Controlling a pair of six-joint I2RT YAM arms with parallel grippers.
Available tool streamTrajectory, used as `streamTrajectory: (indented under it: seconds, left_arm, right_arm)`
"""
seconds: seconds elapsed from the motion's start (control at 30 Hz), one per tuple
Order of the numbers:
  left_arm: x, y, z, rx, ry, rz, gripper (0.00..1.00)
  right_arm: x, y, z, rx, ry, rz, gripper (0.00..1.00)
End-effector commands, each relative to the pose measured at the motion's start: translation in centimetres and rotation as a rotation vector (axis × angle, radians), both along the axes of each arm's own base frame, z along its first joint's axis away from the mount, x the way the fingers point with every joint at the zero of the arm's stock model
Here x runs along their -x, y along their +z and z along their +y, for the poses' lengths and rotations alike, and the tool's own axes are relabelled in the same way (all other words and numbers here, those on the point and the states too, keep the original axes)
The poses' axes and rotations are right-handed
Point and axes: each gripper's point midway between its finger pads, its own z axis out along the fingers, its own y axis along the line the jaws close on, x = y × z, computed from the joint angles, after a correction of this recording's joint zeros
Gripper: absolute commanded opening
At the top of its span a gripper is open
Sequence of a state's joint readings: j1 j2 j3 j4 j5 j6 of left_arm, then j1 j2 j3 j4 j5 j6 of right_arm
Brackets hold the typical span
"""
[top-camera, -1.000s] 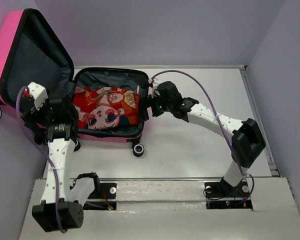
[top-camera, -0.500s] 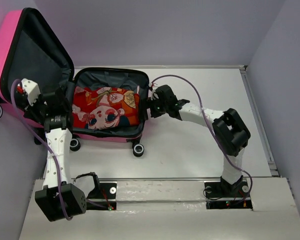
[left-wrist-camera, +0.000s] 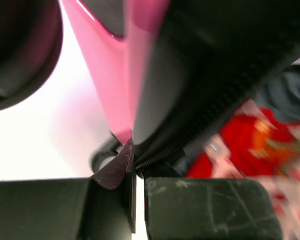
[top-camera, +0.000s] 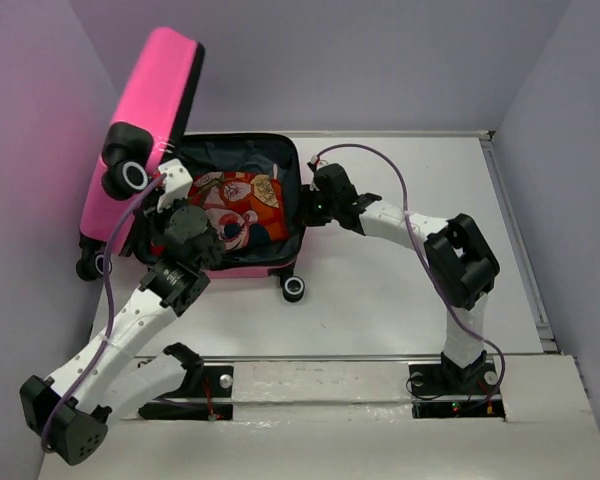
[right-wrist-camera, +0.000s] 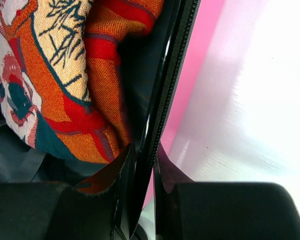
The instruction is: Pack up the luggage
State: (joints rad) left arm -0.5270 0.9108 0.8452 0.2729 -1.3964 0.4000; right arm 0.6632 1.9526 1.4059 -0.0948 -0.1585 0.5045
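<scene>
Pink luggage (top-camera: 145, 95) lies at the far left of the table (top-camera: 400, 300), its lid tilted up over the base and the red patterned cloth (top-camera: 242, 200) inside on the grey lining. I see my left gripper (left-wrist-camera: 132, 170) clamped on the lid's zipper edge. My right gripper (right-wrist-camera: 145, 165) pinches the base's right-hand rim, one finger inside, one outside.

Pale lilac walls (top-camera: 380, 60) enclose a white table (top-camera: 380, 310), edged by perhaps a metal rail (top-camera: 330, 358).
</scene>
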Motion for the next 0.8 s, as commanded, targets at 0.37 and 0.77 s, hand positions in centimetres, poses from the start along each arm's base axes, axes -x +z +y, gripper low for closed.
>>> streamTrajectory:
  seconds: [0.37,0.77]
  left_arm:
    - [5.2,0.2,-26.5,0.185,-0.974,-0.052,0.48]
    - [8.4,11.7,-33.2,0.482,-1.345,-0.275,0.93]
  right_arm:
    - [1.2,-0.7,-5.2,0.017,0.078,-0.052,0.07]
    - [-1.6,0.2,-17.5,0.068,-0.151,-0.042,0.45]
